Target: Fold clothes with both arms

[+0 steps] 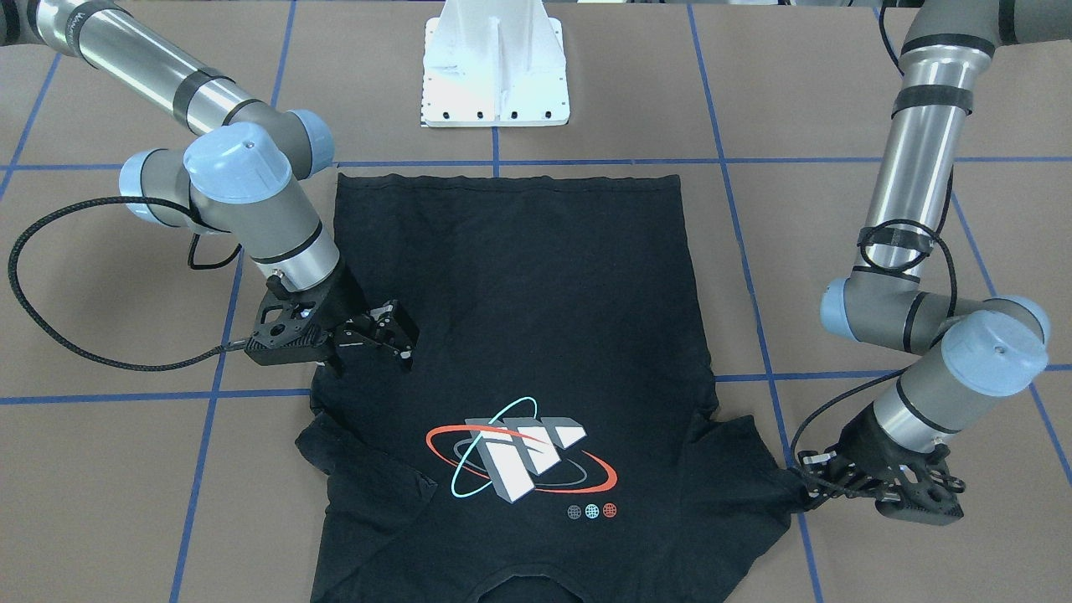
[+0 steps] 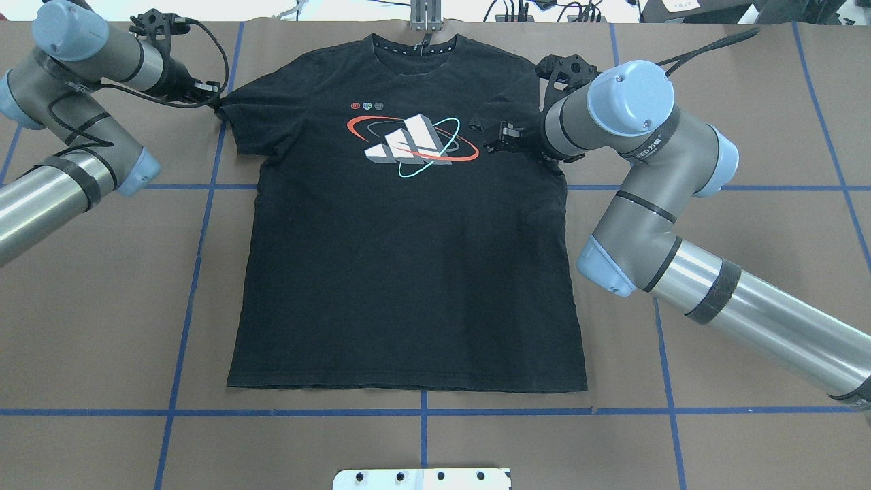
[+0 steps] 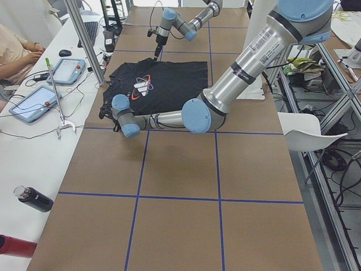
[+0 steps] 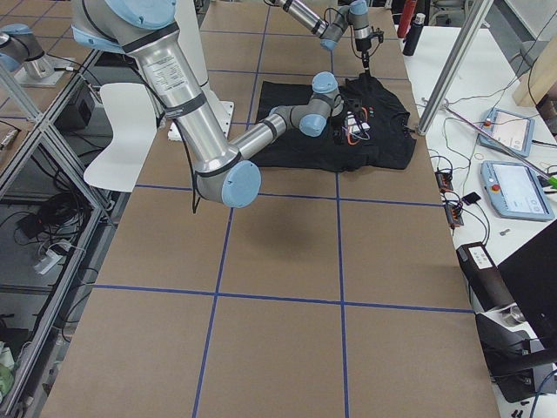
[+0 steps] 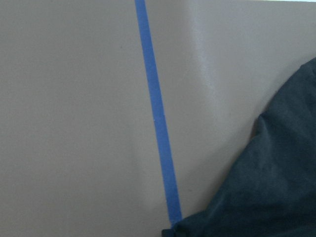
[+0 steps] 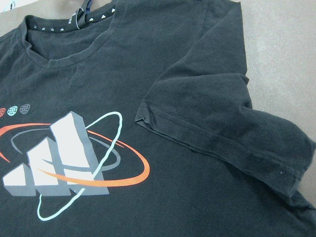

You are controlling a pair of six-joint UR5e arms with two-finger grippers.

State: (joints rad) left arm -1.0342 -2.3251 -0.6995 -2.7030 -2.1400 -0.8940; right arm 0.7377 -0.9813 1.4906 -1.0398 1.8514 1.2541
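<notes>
The black T-shirt (image 2: 408,272) lies flat, logo (image 2: 408,139) up, collar at the far edge. My left gripper (image 2: 212,99) is shut on the tip of the shirt's right sleeve and holds it stretched outward; it also shows in the front view (image 1: 811,490). My right gripper (image 2: 502,138) hovers open and empty over the shirt's left chest, and shows in the front view (image 1: 394,335). The left sleeve (image 6: 207,118) lies folded inward on the shirt. The left wrist view shows only a shirt edge (image 5: 276,187); no fingers show in either wrist view.
The white pedestal base (image 1: 496,75) stands at the robot's edge of the table. Blue tape lines (image 5: 158,123) cross the brown tabletop. A side desk with tablets (image 3: 67,70), a bottle (image 3: 34,197) and a seated person (image 3: 17,51) lies beyond the far edge.
</notes>
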